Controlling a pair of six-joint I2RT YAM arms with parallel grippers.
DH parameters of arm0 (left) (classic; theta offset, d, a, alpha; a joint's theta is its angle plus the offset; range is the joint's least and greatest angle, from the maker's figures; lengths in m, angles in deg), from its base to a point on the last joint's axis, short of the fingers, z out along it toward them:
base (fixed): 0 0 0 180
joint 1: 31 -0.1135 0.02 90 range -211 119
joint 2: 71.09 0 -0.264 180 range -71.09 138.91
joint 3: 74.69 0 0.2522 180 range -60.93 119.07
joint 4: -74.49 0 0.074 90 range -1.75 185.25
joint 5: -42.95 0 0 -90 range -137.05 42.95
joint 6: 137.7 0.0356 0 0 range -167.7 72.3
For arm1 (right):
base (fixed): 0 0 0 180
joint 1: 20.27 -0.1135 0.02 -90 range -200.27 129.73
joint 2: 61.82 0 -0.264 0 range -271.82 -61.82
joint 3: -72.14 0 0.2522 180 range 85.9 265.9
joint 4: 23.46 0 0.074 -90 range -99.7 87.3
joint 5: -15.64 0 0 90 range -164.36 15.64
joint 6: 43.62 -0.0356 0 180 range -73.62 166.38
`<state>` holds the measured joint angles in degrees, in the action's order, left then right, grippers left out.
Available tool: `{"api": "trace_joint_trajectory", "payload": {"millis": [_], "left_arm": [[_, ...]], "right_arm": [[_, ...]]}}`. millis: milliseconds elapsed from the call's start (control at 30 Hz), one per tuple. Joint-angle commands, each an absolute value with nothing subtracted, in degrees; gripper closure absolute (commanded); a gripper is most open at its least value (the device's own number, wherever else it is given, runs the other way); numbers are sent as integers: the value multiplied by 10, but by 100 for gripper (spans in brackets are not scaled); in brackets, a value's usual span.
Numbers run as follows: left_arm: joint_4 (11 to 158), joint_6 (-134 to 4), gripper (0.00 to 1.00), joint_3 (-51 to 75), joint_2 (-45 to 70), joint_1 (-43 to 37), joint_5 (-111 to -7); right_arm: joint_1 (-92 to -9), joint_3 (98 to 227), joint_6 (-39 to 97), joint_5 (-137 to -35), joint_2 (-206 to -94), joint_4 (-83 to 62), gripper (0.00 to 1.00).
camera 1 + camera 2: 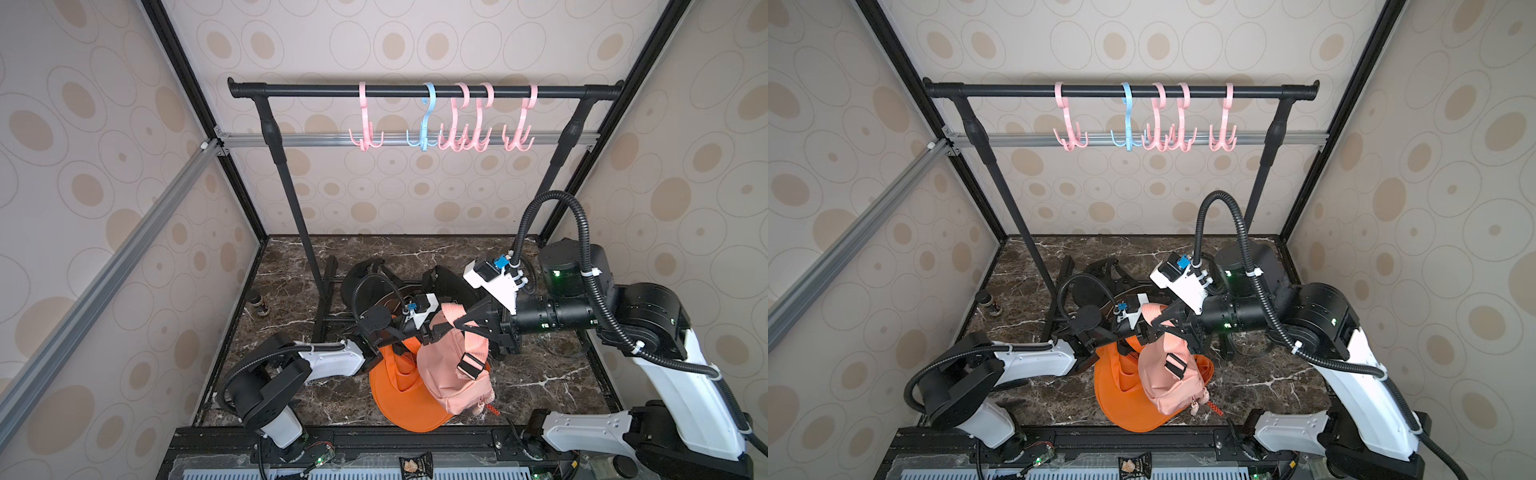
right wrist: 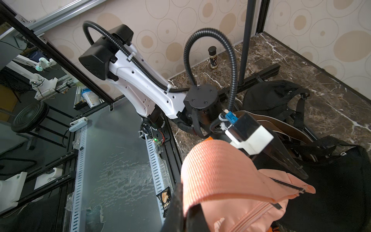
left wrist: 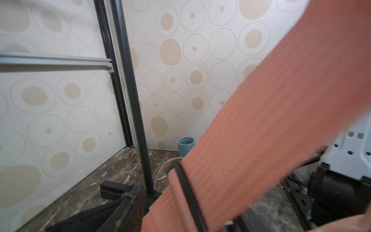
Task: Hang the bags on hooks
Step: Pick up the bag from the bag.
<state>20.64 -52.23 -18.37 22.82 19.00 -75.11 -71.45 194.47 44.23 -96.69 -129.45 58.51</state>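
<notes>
A pink backpack (image 1: 449,374) (image 1: 1167,378) (image 2: 241,211) hangs a little above the marble floor. My right gripper (image 1: 469,326) (image 1: 1167,322) (image 2: 185,213) is shut on its wide ribbed strap. My left gripper (image 1: 432,332) (image 1: 1142,332) (image 3: 188,204) reaches in from the other side, and the strap (image 3: 261,120) lies between its fingers. That view is blurred, so how far they have closed is unclear. Several pink hooks (image 1: 365,141) (image 1: 1071,141) and one blue hook (image 1: 424,141) hang from the black rail (image 1: 415,91) high at the back, far above both grippers.
An orange bag (image 1: 395,395) lies on the floor under the backpack. Black bags (image 1: 374,282) (image 2: 271,96) lie behind it around the rack's base bars (image 1: 328,291). A small bottle (image 1: 257,301) stands by the left wall and a blue cup (image 3: 186,145) by the right wall.
</notes>
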Motion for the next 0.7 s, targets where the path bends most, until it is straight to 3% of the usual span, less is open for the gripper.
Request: {"api": "trace_joint_trajectory", "payload": {"millis": [0, 133, 233, 400, 567, 600, 667], "left_arm": [[162, -526, 56, -144, 250, 191, -744], [164, -495, 71, -146, 221, 180, -716], [217, -444, 100, -137, 166, 170, -695], [356, -361, 100, -94, 89, 167, -664], [596, -329, 100, 68, 65, 167, -633], [656, -331, 100, 122, 74, 168, -633], [766, -323, 100, 220, 99, 171, -638]], "right_arm": [[-717, 1946, 436, -965, -1263, 574, 100], [-718, 1942, 415, -894, -1228, 569, 100], [-718, 1921, 396, -822, -1197, 551, 100], [-717, 1879, 355, -676, -1146, 512, 100], [-718, 1829, 344, -535, -1098, 476, 100], [-718, 1820, 346, -521, -1093, 468, 98], [-718, 1799, 351, -492, -1083, 454, 78]]}}
